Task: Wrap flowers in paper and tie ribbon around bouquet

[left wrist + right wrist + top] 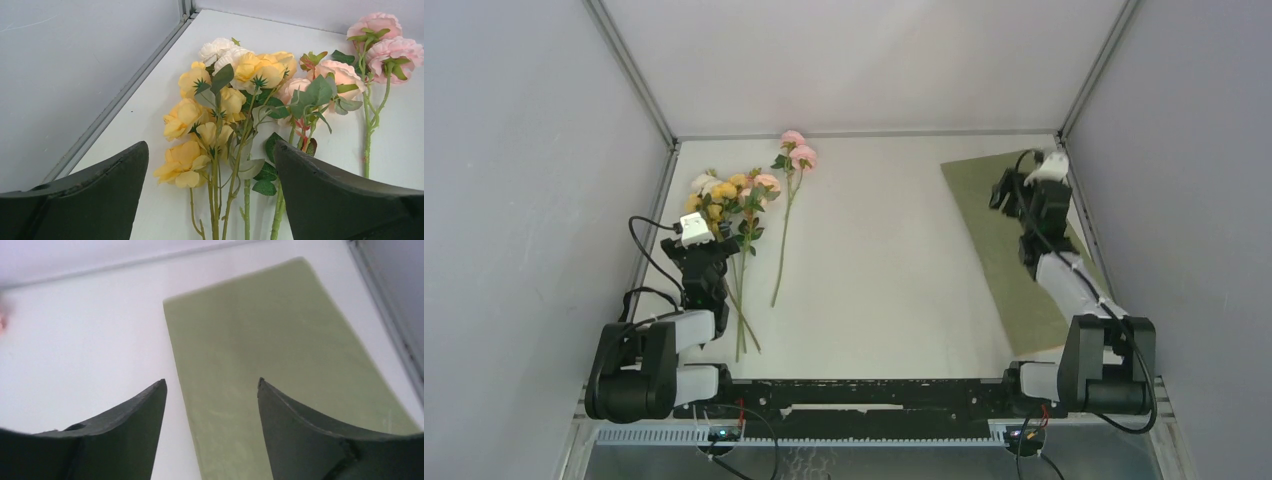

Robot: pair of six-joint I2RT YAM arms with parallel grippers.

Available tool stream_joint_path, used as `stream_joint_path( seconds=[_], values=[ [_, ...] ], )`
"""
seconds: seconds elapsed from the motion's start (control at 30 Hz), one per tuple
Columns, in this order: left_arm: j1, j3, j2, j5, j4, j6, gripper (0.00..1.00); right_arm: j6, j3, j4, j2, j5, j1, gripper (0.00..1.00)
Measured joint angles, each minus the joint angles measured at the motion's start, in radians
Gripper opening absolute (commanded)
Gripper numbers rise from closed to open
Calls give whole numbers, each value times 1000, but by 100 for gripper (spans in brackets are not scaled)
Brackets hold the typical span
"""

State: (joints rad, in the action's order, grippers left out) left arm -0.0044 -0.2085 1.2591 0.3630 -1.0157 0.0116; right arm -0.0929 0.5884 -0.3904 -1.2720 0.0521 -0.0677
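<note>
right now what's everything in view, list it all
flowers: one bunch of several stems, yellow, white and peach-pink blooms with green leaves, lying at the table's left side
pink stem: one, two pink blooms, lying apart just right of the bunch
paper: one sheet, olive green side up, flat at the far right
table: one, white
left gripper: one, black, open, over the bunch's stems
right gripper: one, black, open, above the paper's left edge
</note>
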Motion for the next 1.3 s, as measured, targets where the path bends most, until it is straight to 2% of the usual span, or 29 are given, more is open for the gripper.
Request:
stream_joint_path(
  seconds=[0.07, 0.17, 0.23, 0.3, 0.37, 0.5, 0.63, 0.77, 0.93, 1.1, 1.2, 1.3],
  values=[
    [0, 0, 0, -7, 0, 0, 100, -21, 185, 162, -26, -28, -4, 69],
    [11, -2, -10, -57, 27, -2, 100, -47, 428, 381, -107, -85, -8, 70],
    [40, -46, -58, -101, 189, 0, 97, -53, 526, 509, -176, -106, -16, 72],
    [75, -178, -89, -153, 411, -16, 94, -58, 591, 641, -268, -104, -34, 75],
    [93, -410, -90, -209, 682, -56, 93, -63, 626, 761, -359, -98, -54, 77],
    [95, -682, -113, -320, 936, -101, 90, -66, 705, 943, -529, -93, -71, 82],
    [85, -710, -159, -427, 1113, -119, 87, -61, 808, 1082, -663, -64, -72, 91],
    [48, -708, -135, -473, 1273, -128, 85, -47, 917, 1198, -783, -7, -38, 92],
    [34, -711, -98, -486, 1377, -142, 84, -19, 1069, 1341, -883, 53, 105, 89],
    [34, -711, -84, -479, 1426, -155, 83, -24, 1307, 1443, -1022, 204, 334, 87],
    [33, -712, -84, -479, 1442, -168, 79, -26, 1479, 1453, -1119, 327, 449, 86],
    [17, -716, -84, -475, 1469, -180, 73, -28, 1555, 1447, -1146, 423, 525, 86]
  ],
)
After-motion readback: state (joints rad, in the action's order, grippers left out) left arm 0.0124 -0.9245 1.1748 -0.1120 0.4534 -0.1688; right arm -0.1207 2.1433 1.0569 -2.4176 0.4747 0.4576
